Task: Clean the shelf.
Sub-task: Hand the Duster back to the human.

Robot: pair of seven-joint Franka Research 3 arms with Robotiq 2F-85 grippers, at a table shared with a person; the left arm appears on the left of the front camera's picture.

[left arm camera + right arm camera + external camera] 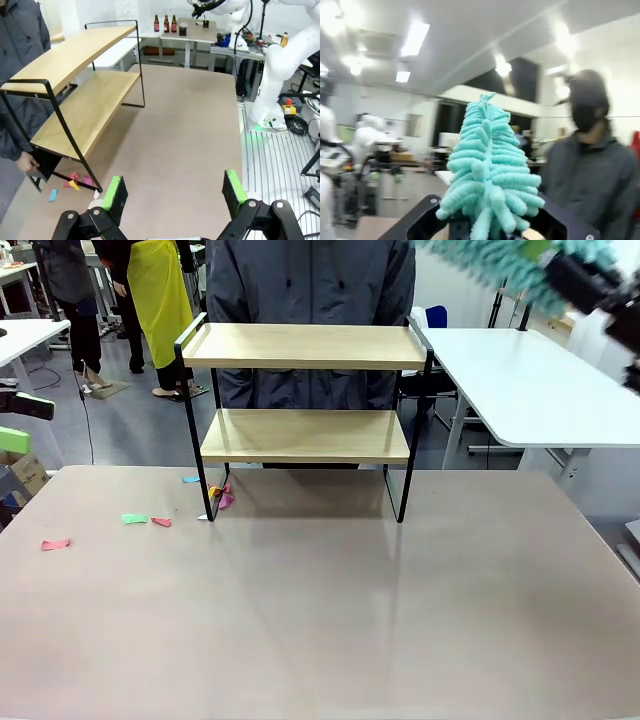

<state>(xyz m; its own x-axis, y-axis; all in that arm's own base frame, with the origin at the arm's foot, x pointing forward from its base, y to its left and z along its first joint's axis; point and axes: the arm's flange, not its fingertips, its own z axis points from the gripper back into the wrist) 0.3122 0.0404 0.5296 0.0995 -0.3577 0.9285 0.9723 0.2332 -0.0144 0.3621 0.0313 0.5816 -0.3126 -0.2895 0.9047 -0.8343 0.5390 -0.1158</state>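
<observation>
The shelf (305, 345) stands at the table's far side, two light wooden boards in a black frame, both boards bare. High at the top right, my right gripper (590, 280) is shut on the handle of a teal fluffy duster (490, 260), well above the shelf and blurred. In the right wrist view the duster (490, 170) rises between the fingers of my right gripper (490, 231). My left gripper (175, 192) is open and holds nothing, hovering over the table off the shelf's (75, 55) left end. It also shows at the front view's left edge (20, 425).
Coloured paper scraps lie on the table: pink (55, 544), green (135, 519), red (161, 522), blue (191, 479) and a small pile (222, 498) by the shelf's left leg. A person (310, 280) stands behind the shelf. A white table (540, 380) is at the right.
</observation>
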